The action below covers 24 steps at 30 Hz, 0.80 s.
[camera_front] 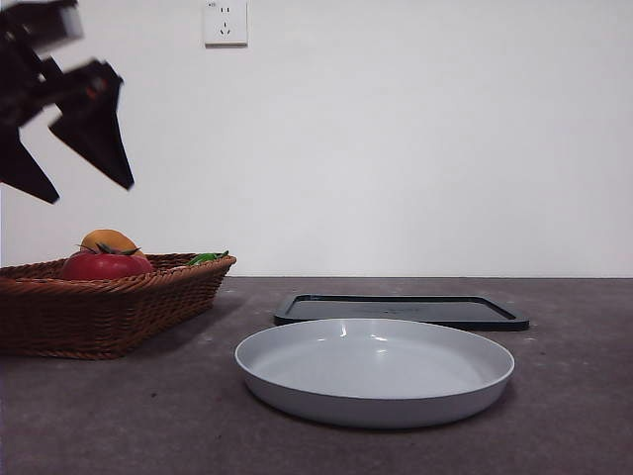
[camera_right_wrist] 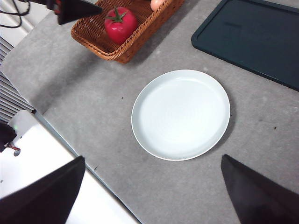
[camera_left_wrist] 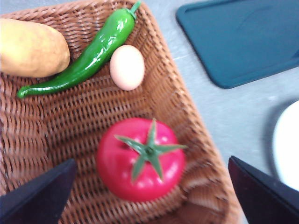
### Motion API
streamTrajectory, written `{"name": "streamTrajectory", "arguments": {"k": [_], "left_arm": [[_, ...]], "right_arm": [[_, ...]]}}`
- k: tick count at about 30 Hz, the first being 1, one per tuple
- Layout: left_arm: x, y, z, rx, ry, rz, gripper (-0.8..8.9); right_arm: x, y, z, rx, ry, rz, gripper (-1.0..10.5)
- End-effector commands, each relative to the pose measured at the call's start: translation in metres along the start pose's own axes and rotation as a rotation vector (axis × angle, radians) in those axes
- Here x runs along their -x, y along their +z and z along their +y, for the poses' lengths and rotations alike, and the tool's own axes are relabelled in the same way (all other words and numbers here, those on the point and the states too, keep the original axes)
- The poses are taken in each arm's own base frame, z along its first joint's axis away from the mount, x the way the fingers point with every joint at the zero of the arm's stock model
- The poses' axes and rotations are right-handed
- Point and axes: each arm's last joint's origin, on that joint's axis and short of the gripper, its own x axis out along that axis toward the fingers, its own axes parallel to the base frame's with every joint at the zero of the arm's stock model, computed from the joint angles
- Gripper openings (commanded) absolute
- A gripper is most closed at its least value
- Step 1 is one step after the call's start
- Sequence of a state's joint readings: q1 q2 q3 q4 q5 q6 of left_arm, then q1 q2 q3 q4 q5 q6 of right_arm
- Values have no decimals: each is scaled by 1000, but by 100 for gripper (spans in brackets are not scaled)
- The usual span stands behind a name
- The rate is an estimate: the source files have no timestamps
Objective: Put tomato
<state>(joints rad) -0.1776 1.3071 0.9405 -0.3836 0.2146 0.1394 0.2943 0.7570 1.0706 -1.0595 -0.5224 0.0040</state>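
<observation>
Left pincer (camera_left_wrist: 149, 196) spread wide, hovering over tomato (camera_left_wrist: 141, 158) in basket (camera_left_wrist: 187, 112). Potato (camera_left_wrist: 30, 46) cut off by frame. Right pincer (camera_right_wrist: 152, 191) open above plate (camera_right_wrist: 181, 114).

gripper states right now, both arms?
Left gripper: open, empty, above the tomato in the basket.
Right gripper: open, empty, above the white plate.

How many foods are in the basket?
4, all inside the wicker basket: the red tomato near one end, the egg beside the green pepper, and a yellow-brown potato-like one next to the pepper. More may be hidden outside the left wrist view.
</observation>
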Motion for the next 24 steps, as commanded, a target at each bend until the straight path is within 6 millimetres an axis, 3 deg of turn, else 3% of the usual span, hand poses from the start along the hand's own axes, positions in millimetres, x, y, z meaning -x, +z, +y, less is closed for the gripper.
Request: {"name": "streamTrajectory", "arguments": {"k": [1, 13, 24], "left_arm": [[-11, 5, 1, -53, 3, -11, 527], [-55, -6, 9, -51, -9, 72, 528], [-76, -17, 11, -41, -22, 136, 527]], "right_arm": [[2, 4, 2, 1, 5, -15, 465], [2, 4, 2, 1, 5, -15, 464], [2, 4, 2, 1, 6, -15, 464]]}}
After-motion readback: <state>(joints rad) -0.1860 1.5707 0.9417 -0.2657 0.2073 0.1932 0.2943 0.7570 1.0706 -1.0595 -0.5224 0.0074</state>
